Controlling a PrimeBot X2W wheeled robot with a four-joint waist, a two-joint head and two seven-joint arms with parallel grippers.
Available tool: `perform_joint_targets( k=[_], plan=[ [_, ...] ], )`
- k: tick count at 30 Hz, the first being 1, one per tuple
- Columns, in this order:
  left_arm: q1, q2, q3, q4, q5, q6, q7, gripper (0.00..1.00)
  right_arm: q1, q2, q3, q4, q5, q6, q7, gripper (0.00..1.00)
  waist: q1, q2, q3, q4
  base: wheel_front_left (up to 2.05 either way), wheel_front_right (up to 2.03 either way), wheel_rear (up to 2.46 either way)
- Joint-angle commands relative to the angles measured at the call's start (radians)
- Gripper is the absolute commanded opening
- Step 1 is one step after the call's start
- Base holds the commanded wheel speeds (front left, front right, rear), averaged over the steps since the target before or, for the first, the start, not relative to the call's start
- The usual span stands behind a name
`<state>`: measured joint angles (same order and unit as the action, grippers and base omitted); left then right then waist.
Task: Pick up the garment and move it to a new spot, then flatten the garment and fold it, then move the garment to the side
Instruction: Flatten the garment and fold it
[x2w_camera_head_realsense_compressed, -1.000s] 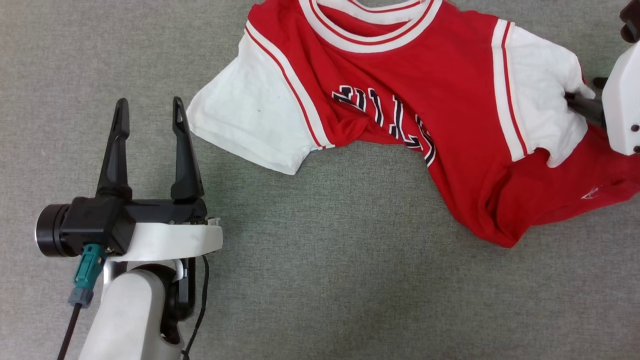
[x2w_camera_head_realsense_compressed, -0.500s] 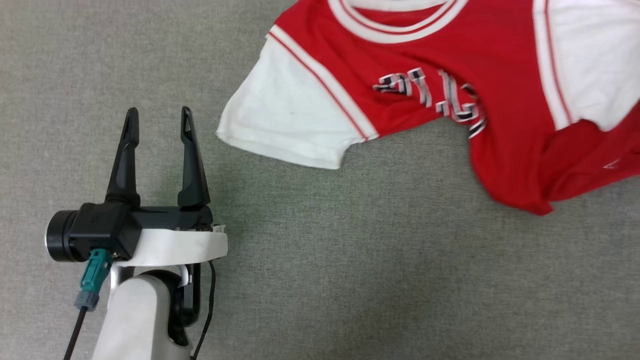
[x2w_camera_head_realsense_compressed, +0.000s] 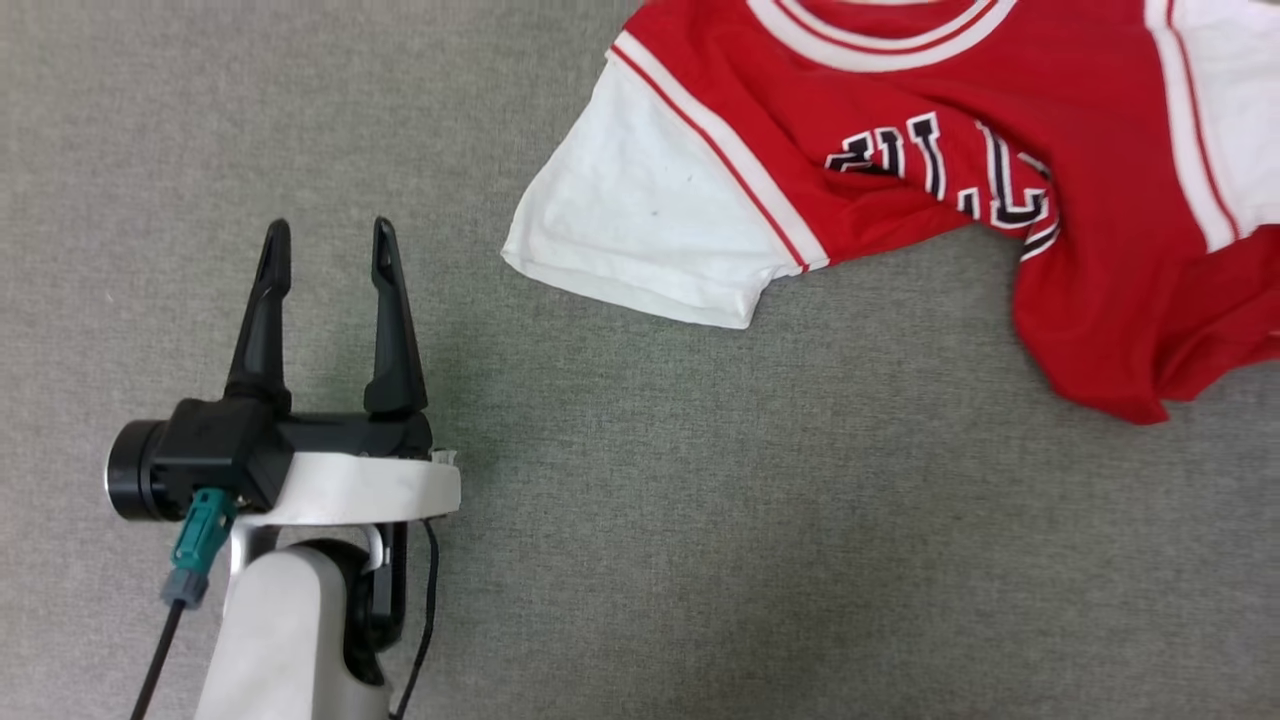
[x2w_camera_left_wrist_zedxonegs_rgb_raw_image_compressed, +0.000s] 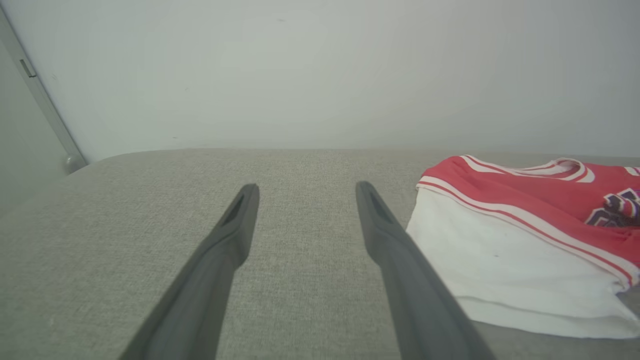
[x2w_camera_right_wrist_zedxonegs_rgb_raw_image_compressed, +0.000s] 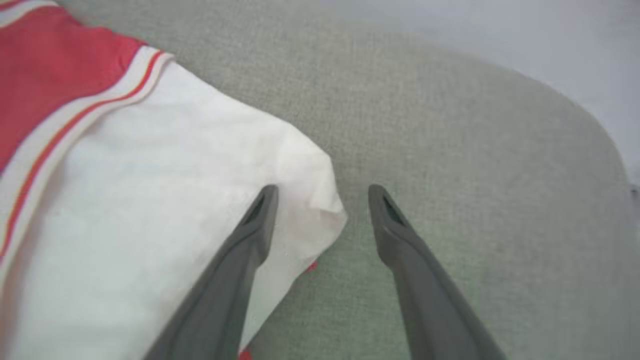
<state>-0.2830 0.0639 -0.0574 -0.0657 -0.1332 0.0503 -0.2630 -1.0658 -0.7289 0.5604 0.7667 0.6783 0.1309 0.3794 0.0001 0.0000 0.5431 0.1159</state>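
A coarse grey woven surface (x2w_camera_head_realsense_compressed: 700, 560) with a rounded far edge spreads beneath the garment (x2w_camera_head_realsense_compressed: 930, 90). The red knit jersey lies front-up and rumpled at the head view's upper right. Its lower body is bunched into folds, and black, white-edged lettering buckles across the chest. Striped trim rings the collar and shoulder seams. One flat white sleeve (x2w_camera_head_realsense_compressed: 650, 230) points toward the left gripper (x2w_camera_head_realsense_compressed: 330, 230), whose tapered dark fingers stand wide apart, empty and apart from the cloth. The right gripper (x2w_camera_right_wrist_zedxonegs_rgb_raw_image_compressed: 324, 192) is spread open over the other sleeve's creased corner; in that blurred wrist view, contact cannot be judged.
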Motion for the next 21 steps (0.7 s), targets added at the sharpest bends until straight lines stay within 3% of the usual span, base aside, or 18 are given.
perform_joint_targets(
  k=[1,6,10,16,21],
  plan=[
    [0.015,-0.003,0.006,0.002,0.007,-0.005,-0.003,1.00,0.005,-0.018,0.007,-0.022,-0.022,0.000,-0.038,1.00,-0.0001,0.0000,-0.026,-0.009,0.00,0.00,0.00],
    [0.050,-0.007,0.022,0.002,0.016,-0.008,-0.003,1.00,0.032,-0.063,0.003,-0.157,-0.024,0.000,-0.165,1.00,-0.0001,0.0000,-0.087,-0.035,0.00,0.00,0.00],
    [0.078,-0.009,0.035,0.001,0.024,-0.013,-0.003,1.00,0.068,-0.086,0.009,-0.341,0.008,0.000,-0.158,1.00,-0.0001,0.0000,-0.127,-0.060,0.00,0.00,0.00],
    [0.113,-0.011,0.045,0.004,0.032,-0.018,-0.003,1.00,0.138,-0.155,0.093,-0.643,0.117,0.000,0.087,1.00,-0.0001,0.0000,-0.169,-0.081,0.00,0.00,0.00],
    [0.125,-0.012,0.044,0.000,0.033,-0.023,-0.003,1.00,0.170,-0.208,0.150,-0.782,0.211,0.000,0.338,1.00,-0.0001,0.0000,-0.172,-0.082,0.00,0.00,0.00]
  ],
)
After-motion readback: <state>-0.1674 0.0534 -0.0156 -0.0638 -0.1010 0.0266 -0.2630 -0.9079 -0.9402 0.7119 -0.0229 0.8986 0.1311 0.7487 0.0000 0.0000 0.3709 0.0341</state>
